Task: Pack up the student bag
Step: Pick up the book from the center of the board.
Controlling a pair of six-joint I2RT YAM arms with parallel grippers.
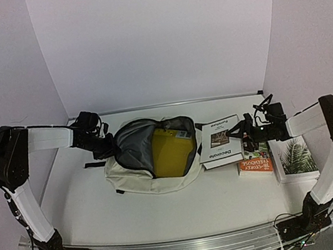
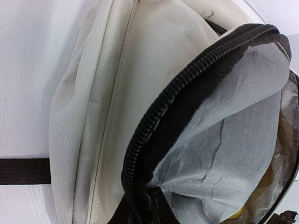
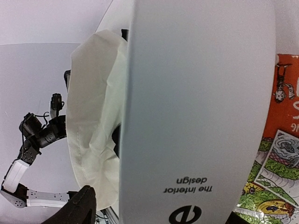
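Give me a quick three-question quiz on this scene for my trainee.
1. True or false: the cream fabric backpack with black zipper trim lies zipped shut.
2. What colour is the flat rectangular item inside it? A red, B yellow, C blue.
3. Which arm's claw is at the right edge of the white rectangular book titled Decorate?

Key
1. False: its mouth gapes open, showing the grey lining.
2. B.
3. The right claw.
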